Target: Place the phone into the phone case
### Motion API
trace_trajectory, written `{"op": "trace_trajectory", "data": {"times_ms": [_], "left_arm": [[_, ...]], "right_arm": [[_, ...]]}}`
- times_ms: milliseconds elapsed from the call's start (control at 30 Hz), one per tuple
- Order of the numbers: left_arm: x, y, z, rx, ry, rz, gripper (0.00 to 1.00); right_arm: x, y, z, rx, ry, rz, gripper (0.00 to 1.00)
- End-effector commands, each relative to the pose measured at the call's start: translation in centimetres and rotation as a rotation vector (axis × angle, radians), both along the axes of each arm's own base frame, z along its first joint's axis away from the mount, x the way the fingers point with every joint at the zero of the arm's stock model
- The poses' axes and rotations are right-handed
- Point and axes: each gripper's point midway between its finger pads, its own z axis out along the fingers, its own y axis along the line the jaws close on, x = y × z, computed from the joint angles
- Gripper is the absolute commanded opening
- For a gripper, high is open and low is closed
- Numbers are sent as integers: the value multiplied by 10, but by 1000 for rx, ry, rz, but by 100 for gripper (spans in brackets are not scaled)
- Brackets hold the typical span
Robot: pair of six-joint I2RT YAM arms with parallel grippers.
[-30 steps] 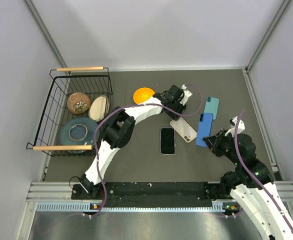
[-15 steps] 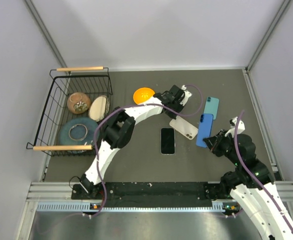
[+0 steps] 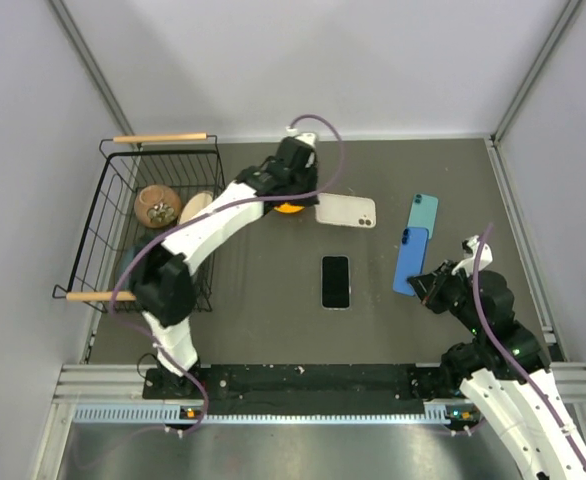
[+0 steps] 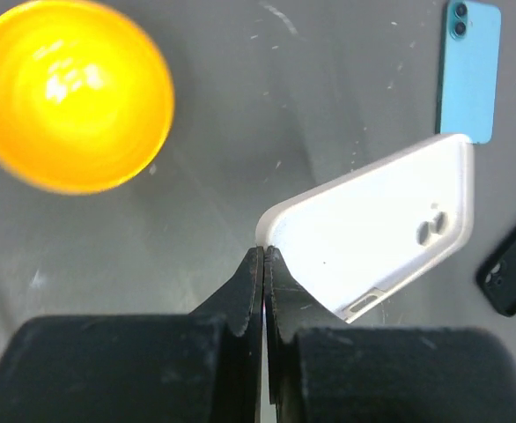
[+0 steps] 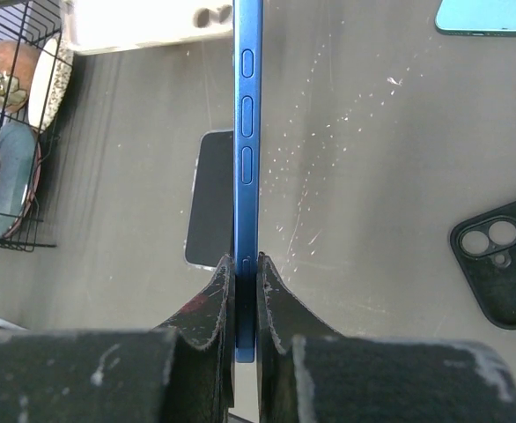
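The left gripper (image 4: 264,251), pinching the beige phone (image 4: 372,229) case, swung it toward the far edge; the right gripper (image 5: 245,260) squeezes a blue phone (image 5: 246,132); the phone (image 3: 335,282) lies untouched

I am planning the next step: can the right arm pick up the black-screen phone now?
Probably not yet. The right gripper is shut on the blue phone, held on edge. The black-screen phone lies flat and uncovered nearby, so reach seems fine once the gripper is freed.

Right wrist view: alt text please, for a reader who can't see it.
The right gripper is shut on the end of a blue phone, seen edge-on. Behind it a black-screened phone lies flat on the grey table, with a black case at right and a beige phone case top left.
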Motion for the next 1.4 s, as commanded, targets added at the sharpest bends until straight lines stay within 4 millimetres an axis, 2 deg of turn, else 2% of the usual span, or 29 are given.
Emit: {"op": "trace_trajectory", "data": {"times_ms": [0,67,100,167,200,267,467,600,667,700,767,800,833,900,933,967,1033,1067,1100,1267,1367], "left_arm": [[-25,44,9,-102,45,263,0],[-37,62,2,-109,62,345,0],[-53,75,-4,-135,86,407,0],[-61,92,-7,-163,79,501,0],[-73,103,-14,-163,85,527,0],[-83,115,-23,-190,103,612,0],[-126,172,-70,-53,148,896,0],[-145,159,-97,-4,212,831,0],[-155,151,-103,34,222,783,0],[-161,152,-104,59,223,773,10],[-169,149,-103,82,219,745,21],[-171,148,-100,91,216,732,32],[-173,146,-98,97,212,709,36],[-173,140,-90,121,192,624,46],[-171,134,-87,119,188,586,60],[-169,131,-85,159,166,497,66],[-166,110,-81,165,156,329,68],[-164,105,-83,225,137,205,68],[-160,98,-77,235,128,142,67],[-148,94,-74,357,135,-88,69],[-137,101,-82,380,182,-125,68]], "right_arm": [[5,5,29,61,-98,4,0],[5,5,27,63,-97,5,0],[4,6,27,67,-97,10,0],[3,7,27,73,-99,12,0],[3,7,27,74,-104,14,0],[3,7,28,81,-109,16,0],[1,10,29,86,-117,36,0],[0,10,31,89,-127,37,0],[0,10,32,86,-131,38,0],[0,10,34,88,-133,39,0],[-1,11,35,90,-137,46,0],[-2,11,35,91,-137,47,0],[-2,11,35,96,-141,46,0],[-2,11,36,100,-141,45,0],[-3,11,35,100,-139,48,0],[-3,12,35,101,-139,51,0],[-3,12,34,102,-135,55,0],[-4,13,34,103,-136,56,0],[-4,13,33,105,-135,57,0],[-6,14,36,120,-142,65,0],[-8,15,38,131,-143,70,0]]}}
